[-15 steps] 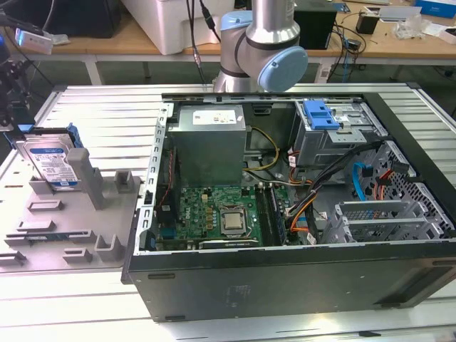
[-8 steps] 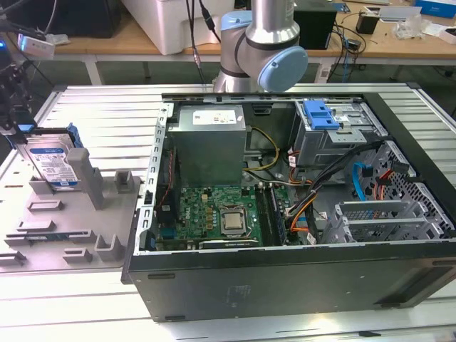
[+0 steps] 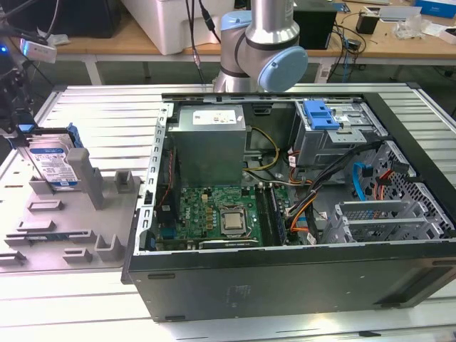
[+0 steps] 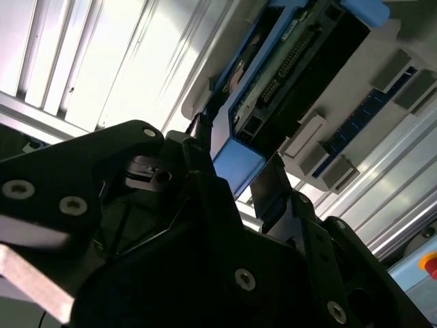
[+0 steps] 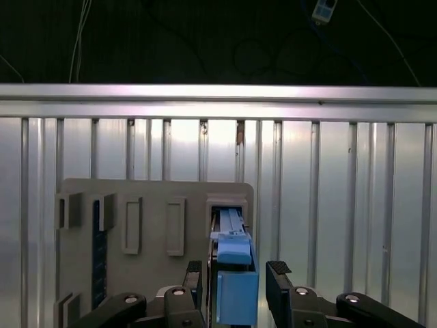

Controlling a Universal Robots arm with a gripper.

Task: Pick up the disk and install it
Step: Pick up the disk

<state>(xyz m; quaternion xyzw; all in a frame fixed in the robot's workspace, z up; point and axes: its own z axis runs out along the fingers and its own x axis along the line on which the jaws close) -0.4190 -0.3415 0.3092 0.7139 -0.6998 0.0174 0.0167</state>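
The disk (image 3: 55,162) stands on edge in a slot of the grey holder plate (image 3: 71,221) at the exterior view's left, its white-and-blue label facing out. My gripper (image 3: 20,128) hangs right over its top. In the first wrist view the disk's blue carrier rail (image 5: 236,287) sits between my fingers (image 5: 278,273), with a narrow gap on each side. My gripper (image 5: 235,268) is open around it. The second wrist view shows the same straddle, with the disk (image 4: 273,75) ahead of my gripper (image 4: 235,164).
An open computer case (image 3: 285,285) lies on the slatted metal table (image 3: 92,107) at the exterior view's right. Inside are a motherboard (image 3: 214,214), a power supply (image 3: 210,142), cables and a grey drive cage with a blue handle (image 3: 320,114). The arm's base (image 3: 256,50) stands behind the case.
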